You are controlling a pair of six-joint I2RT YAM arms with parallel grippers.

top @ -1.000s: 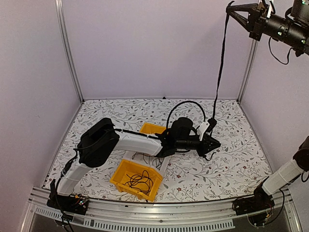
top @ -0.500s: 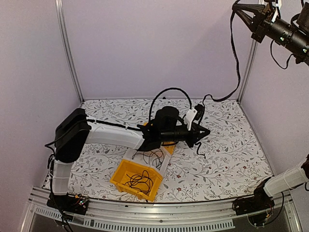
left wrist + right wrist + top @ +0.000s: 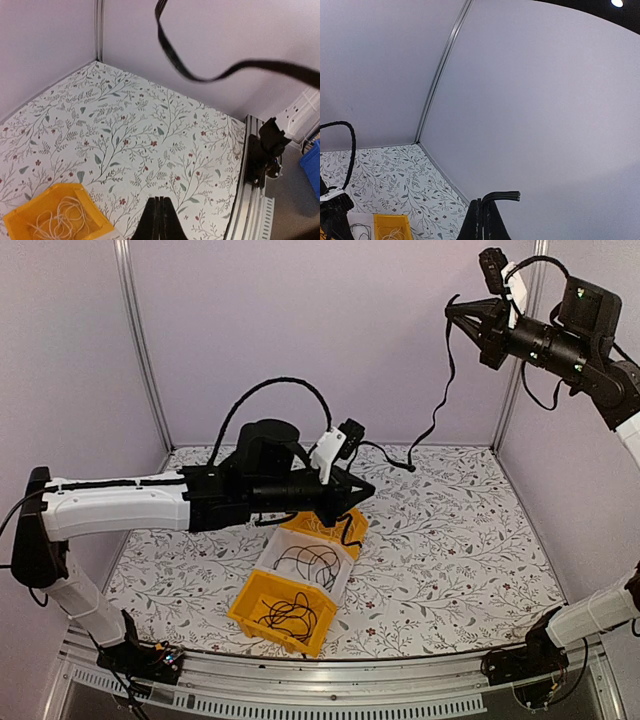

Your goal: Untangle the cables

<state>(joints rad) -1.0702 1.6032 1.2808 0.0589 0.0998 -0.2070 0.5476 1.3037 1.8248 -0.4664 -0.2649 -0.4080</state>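
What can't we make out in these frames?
Whether the left hand pinches the black cable: top view, black on black; left wrist view, the bottom edge cuts its shut fingers.
The back of the far yellow bin: top view, the left arm covers it.
How the cables in the near yellow bin knot: top view, too small.

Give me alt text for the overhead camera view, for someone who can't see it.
A black cable hangs from the shut right gripper, high at right, sagging toward the shut left gripper above a floral table. Below it, a front yellow bin and a clear bin hold black cables; a second yellow bin sits behind.
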